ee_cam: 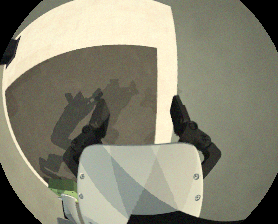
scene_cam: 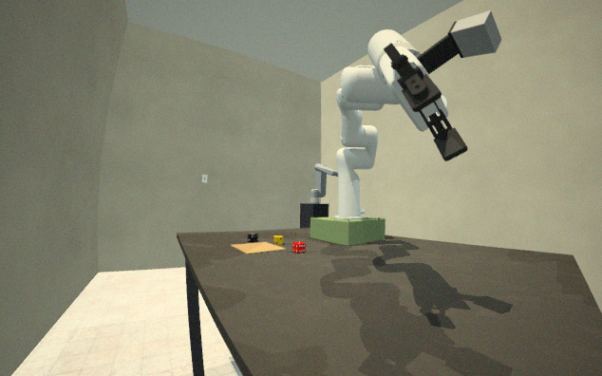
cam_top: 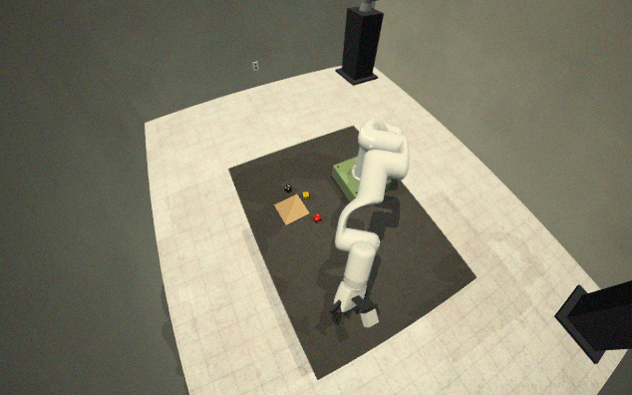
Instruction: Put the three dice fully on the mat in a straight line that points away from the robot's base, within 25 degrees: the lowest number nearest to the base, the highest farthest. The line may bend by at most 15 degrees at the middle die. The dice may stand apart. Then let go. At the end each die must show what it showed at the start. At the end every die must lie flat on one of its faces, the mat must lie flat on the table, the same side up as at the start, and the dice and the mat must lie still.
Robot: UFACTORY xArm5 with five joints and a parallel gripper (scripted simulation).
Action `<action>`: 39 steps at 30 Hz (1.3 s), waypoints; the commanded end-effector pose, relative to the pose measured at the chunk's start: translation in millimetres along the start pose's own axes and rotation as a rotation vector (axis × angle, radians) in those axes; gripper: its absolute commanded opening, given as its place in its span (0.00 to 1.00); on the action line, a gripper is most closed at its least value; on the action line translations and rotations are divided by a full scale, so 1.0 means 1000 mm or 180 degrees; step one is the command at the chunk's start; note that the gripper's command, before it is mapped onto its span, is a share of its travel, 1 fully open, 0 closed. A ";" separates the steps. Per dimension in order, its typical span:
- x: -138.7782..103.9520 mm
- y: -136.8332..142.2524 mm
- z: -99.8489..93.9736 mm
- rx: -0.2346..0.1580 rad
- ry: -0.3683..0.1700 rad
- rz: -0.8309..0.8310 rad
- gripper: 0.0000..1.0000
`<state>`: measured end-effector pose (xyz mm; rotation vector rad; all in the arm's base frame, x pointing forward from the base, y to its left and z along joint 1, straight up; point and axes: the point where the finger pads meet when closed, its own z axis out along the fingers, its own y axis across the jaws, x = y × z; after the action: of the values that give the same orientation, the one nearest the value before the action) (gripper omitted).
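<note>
Right now your gripper point(cam_top: 352, 315) point(scene_cam: 434, 102) point(ee_cam: 138, 104) stands wide open and empty, high over the table point(cam_top: 294, 319) point(scene_cam: 271, 285) point(ee_cam: 135, 65); the red die point(cam_top: 317, 217) point(scene_cam: 299, 247) lies well below it, back toward the green base point(cam_top: 344, 181) point(scene_cam: 329, 230) point(ee_cam: 61, 185), beside the mat point(cam_top: 291, 209) point(scene_cam: 257, 248).

The black die point(cam_top: 288, 189) point(scene_cam: 253, 237) and yellow die point(cam_top: 306, 195) point(scene_cam: 278, 240) are crowding the mat's point(cam_top: 291, 209) point(scene_cam: 257, 248) base-facing surroundings. The red die point(cam_top: 317, 217) point(scene_cam: 299, 247) is standing just beside one corner.

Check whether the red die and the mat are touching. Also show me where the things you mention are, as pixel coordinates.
Apart. The top view shows dark table between the red die point(cam_top: 317, 217) point(scene_cam: 299, 247) and the nearest corner of the mat point(cam_top: 291, 209) point(scene_cam: 257, 248).
</note>
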<state>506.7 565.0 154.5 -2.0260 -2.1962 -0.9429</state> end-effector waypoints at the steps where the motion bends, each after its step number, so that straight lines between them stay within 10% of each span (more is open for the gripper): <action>1: 0.002 0.002 -0.002 -0.0012 0.0012 0.0000 1.00; 19: -0.001 0.004 -0.002 -0.0012 0.0000 -0.0001 1.00; 39: -0.237 0.070 -0.053 0.0140 -0.0746 -0.0008 1.00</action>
<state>581.6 370.0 133.0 -2.1908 -2.2922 -0.7074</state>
